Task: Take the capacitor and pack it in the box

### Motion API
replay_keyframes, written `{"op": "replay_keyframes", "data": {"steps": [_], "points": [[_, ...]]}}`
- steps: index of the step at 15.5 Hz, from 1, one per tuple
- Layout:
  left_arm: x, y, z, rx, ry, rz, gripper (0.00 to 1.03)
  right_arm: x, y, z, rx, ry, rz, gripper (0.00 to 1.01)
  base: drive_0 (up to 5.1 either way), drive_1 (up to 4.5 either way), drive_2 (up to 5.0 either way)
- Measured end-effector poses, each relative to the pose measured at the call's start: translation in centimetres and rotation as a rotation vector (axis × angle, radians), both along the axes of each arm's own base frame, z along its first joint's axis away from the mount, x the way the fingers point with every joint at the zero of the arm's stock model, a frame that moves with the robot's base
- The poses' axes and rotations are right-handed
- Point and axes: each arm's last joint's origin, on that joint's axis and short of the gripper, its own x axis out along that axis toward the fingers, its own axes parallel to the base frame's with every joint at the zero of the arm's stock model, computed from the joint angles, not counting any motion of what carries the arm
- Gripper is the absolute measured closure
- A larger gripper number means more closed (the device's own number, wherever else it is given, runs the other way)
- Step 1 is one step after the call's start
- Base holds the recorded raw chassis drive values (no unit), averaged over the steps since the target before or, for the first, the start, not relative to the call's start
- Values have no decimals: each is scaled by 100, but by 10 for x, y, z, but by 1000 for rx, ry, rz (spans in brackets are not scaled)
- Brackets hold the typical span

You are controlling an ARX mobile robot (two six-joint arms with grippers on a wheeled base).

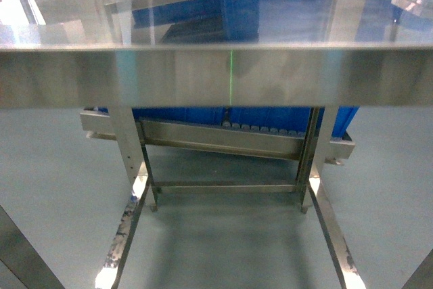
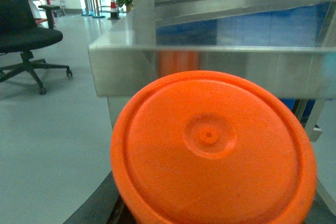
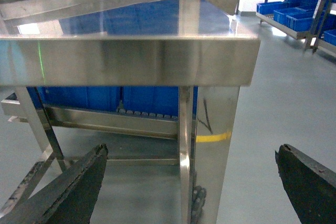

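Steel fills most of every view: a polished table (image 1: pixel 216 72) stands right in front of the robot, its front edge level with the head camera, so little of its top can be read beyond reflections. Blue bins (image 1: pixel 270 123) sit behind and below it on a lower rack, and more of them line shelves (image 3: pixel 294 9) far off in the right wrist view. An office chair (image 2: pixel 26 40) stands on the grey floor to the left.

Closest to the left wrist camera is an orange round thing (image 2: pixel 212 148), most likely the capacitor, held below the table edge and blocking most of the left gripper from sight; its jaws are part closed, most likely on it. The right gripper (image 3: pixel 189 182) is spread wide and holds nothing, its dark fingers (image 3: pixel 73 187) hanging below the table edge, near the corner leg.

The box does not show in any view. By judgement, the capacitor is small, light and rigid, with a thick round body, so that is the place to pinch, gently.
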Motion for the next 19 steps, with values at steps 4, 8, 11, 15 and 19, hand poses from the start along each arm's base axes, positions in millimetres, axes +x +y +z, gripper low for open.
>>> {"op": "replay_keyframes", "data": {"steps": [4,8,11,15,19], "points": [[0,0,0,0,0,-1,59,0,0,0,-1,0,0,3,0,0,0],[0,0,0,2,0,0,59,0,0,0,-1,1,0,3,0,0,0],[0,0,0,7,2,-1,59,0,0,0,0,2,0,3,0,0,0],[0,0,0,8,0,0,59,0,0,0,0,1,0,3,0,0,0],[0,0,0,9,0,0,59,0,0,0,0,0,0,3,0,0,0]]}}
